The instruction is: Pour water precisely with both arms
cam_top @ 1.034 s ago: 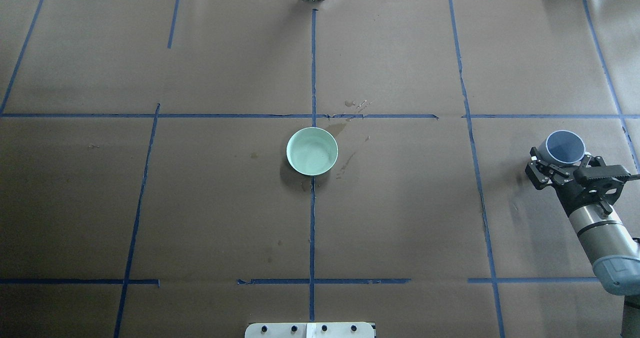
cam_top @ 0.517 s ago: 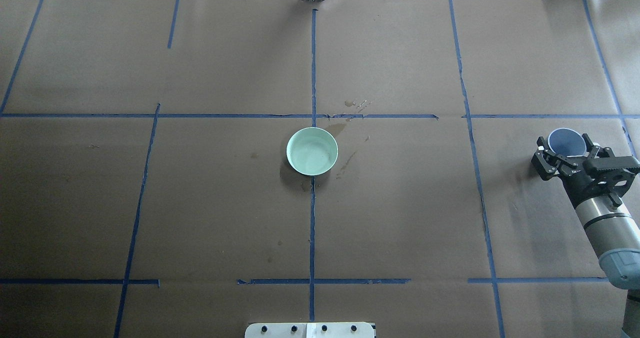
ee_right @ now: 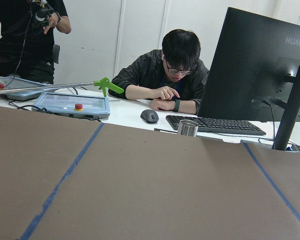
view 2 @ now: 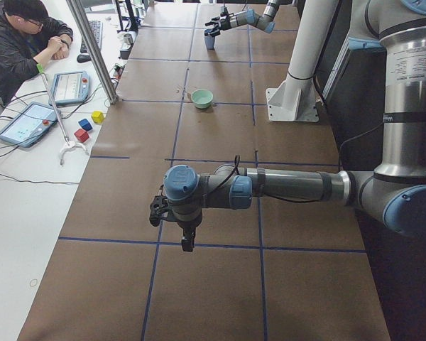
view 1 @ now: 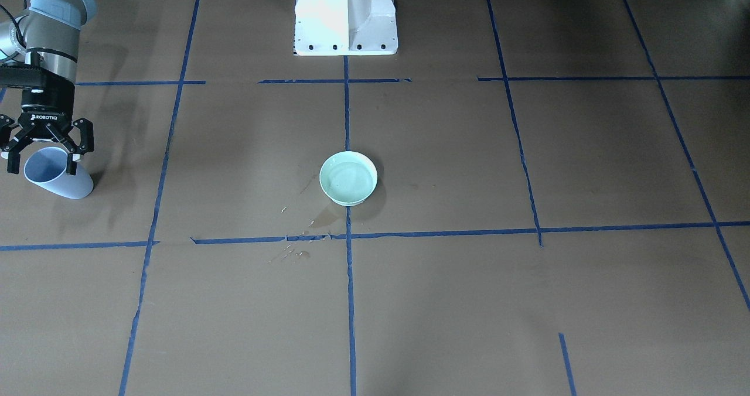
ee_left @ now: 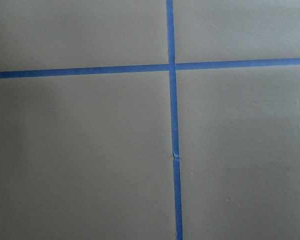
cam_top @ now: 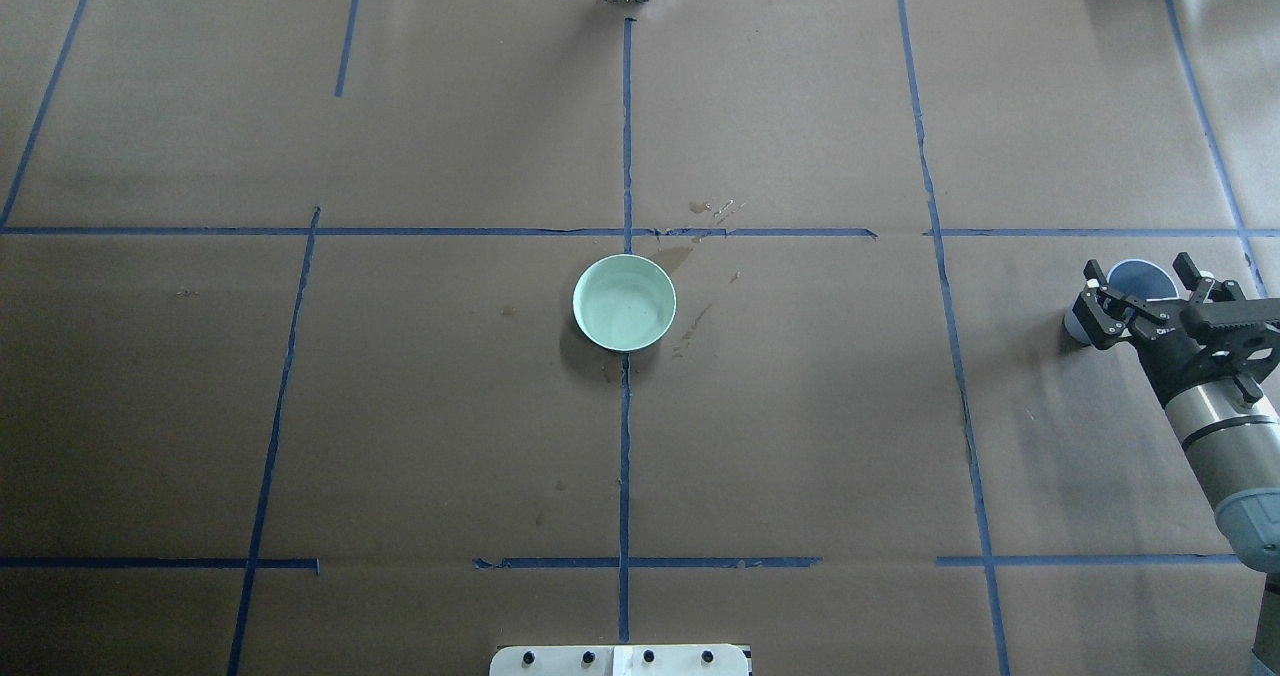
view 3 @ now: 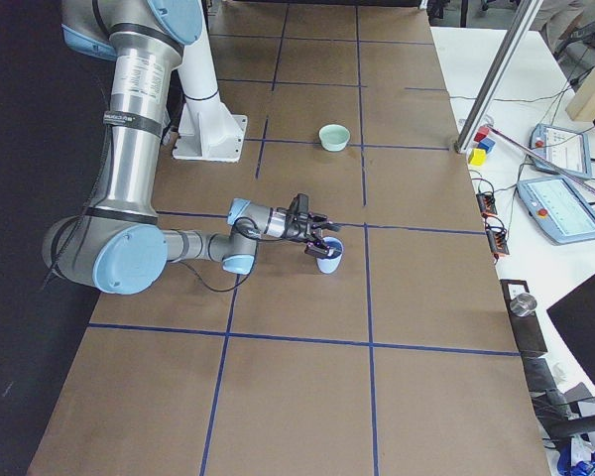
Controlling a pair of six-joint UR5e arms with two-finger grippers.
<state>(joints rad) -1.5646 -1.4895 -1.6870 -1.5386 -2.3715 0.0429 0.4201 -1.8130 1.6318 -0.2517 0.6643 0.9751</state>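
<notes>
Brown paper-covered table, blue tape

Clear water in mint bowl, centre.

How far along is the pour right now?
Done, apparently: water sits in the green bowl, with wet splashes on the paper beside it. In hand: nothing; the right gripper straddles the blue cup near the table's edge but has let go. Left: retreat. The left gripper hangs far away.
</notes>
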